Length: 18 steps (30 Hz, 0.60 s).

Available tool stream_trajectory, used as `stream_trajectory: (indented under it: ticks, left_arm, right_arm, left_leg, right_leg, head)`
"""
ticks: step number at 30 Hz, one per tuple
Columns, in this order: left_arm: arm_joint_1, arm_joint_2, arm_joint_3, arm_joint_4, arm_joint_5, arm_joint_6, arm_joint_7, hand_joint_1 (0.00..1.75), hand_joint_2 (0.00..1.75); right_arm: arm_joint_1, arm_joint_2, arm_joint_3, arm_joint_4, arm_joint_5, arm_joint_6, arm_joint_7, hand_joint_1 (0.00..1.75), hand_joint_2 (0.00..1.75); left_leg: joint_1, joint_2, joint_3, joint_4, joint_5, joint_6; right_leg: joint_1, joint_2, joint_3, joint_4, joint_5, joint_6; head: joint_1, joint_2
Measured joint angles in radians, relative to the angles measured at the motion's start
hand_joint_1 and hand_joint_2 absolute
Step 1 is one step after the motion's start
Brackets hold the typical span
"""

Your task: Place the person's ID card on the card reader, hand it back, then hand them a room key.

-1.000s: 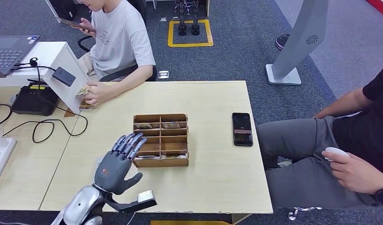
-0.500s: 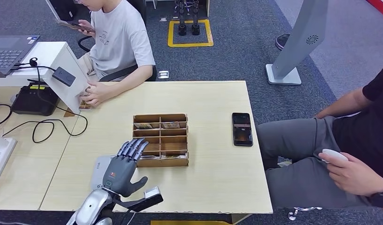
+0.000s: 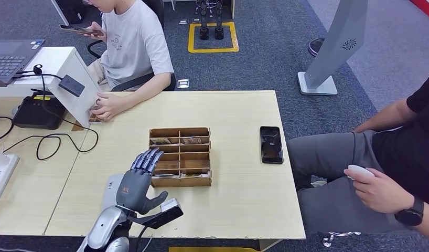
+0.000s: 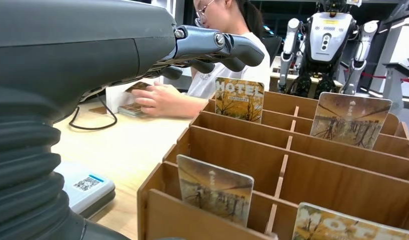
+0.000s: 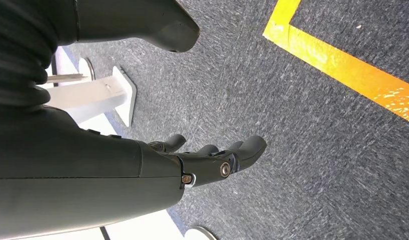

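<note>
My left hand (image 3: pixel 136 184) hovers open, palm down, beside the near left corner of the wooden card box (image 3: pixel 180 156), holding nothing. Its fingers (image 4: pixel 217 47) stretch over the box's left column. Under the hand lies the pale card reader (image 3: pixel 109 188), whose QR sticker (image 4: pixel 86 183) shows in the left wrist view. Picture key cards stand upright in the box: a "HOTEL" card (image 4: pixel 239 99), another (image 4: pixel 350 120) and a near one (image 4: pixel 215 189). A person in a white shirt (image 3: pixel 133 44) rests a hand (image 3: pixel 106 105) on small cards at the table's far left. My right hand (image 5: pixel 212 160) hangs over the carpet, holding nothing.
A black phone (image 3: pixel 271 144) lies right of the box. A white slanted stand (image 3: pixel 71 79), a black device (image 3: pixel 31 113) with cables, a laptop (image 3: pixel 10 58) and a power strip (image 3: pixel 0 173) crowd the left side. A second person (image 3: pixel 380 157) sits at the right.
My left hand has moved slightly to the right and sunk lower over the card reader. The seated person on the right has shifted a hand leftward.
</note>
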Motion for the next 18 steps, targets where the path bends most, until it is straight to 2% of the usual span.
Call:
stream_trajectory:
  ticks: [18]
  left_arm:
    - [-0.016,-0.032,0.032,0.103,-0.021,0.014,0.023,0.0,1.75]
  right_arm:
    - [-0.001,0.0,0.0,0.0,0.012,0.004,0.001,0.0,1.75]
  left_leg:
    - [0.0,0.0,0.0,0.0,0.0,0.0]
  right_leg:
    - [0.0,0.0,0.0,0.0,0.0,0.0]
  head:
    - [0.0,0.0]
